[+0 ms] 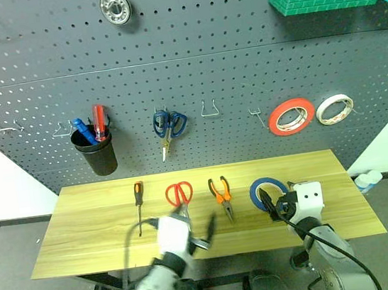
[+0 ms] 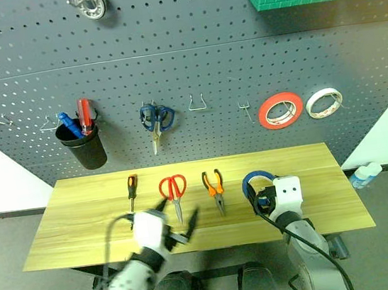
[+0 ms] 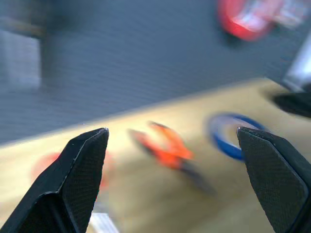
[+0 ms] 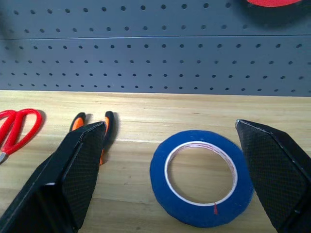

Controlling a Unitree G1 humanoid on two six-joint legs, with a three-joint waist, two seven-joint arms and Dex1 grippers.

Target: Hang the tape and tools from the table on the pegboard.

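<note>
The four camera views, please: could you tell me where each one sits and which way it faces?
Left eye view and right eye view: on the head, facing forward and down at the table and pegboard; both arms show.
Left wrist view: along the open left gripper towards the pliers.
Right wrist view: along the open right gripper at the tape.
Shared: both wrist views show tape and pliers.

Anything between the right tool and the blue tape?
Nothing visible. The right tool is open, and the blue tape lies flat on the table just ahead, framed between its fingers. The pliers sit off to one side.
</note>
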